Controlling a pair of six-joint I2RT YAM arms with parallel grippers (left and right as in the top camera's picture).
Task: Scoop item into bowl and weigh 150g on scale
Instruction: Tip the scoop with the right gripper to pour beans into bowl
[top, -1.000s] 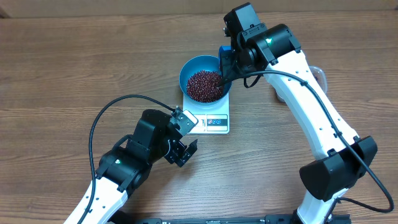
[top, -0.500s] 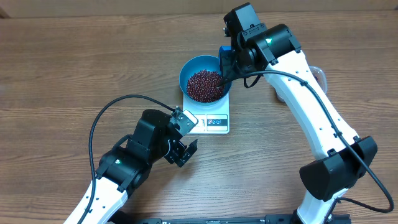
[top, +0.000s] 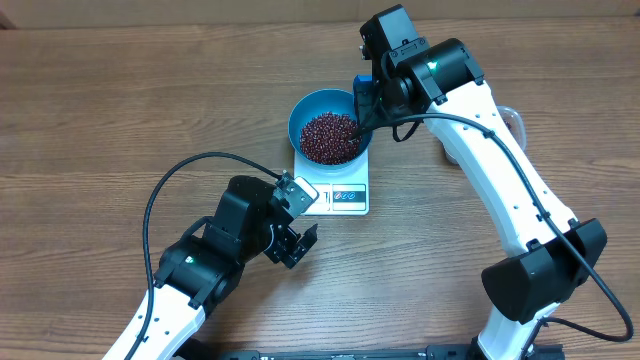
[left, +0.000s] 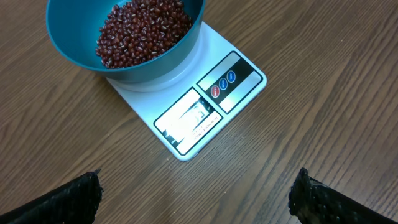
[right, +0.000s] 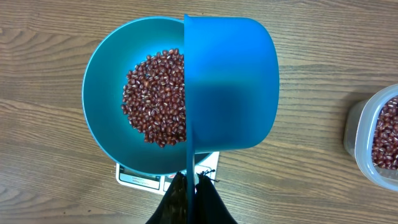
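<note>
We have the right claw (right: 190, 196) pinched shut on the scoop (right: 230, 81), tipped over the bowl (right: 102, 68) just ahead; left claw (left: 199, 202) wide open, empty.

Brown wood-grain table (top: 120, 100), grain running L-R, fills the bkgd in all 3 views. Two things sit directly on it. White square scale (top: 343, 195) approx. mid-table, flat, w/ display strip & buttons along its near edge. Clear plastic tub (right: 354, 134) off to the R of the scale, well apart from it, only partly seen in overhead & R wrist views.
</note>
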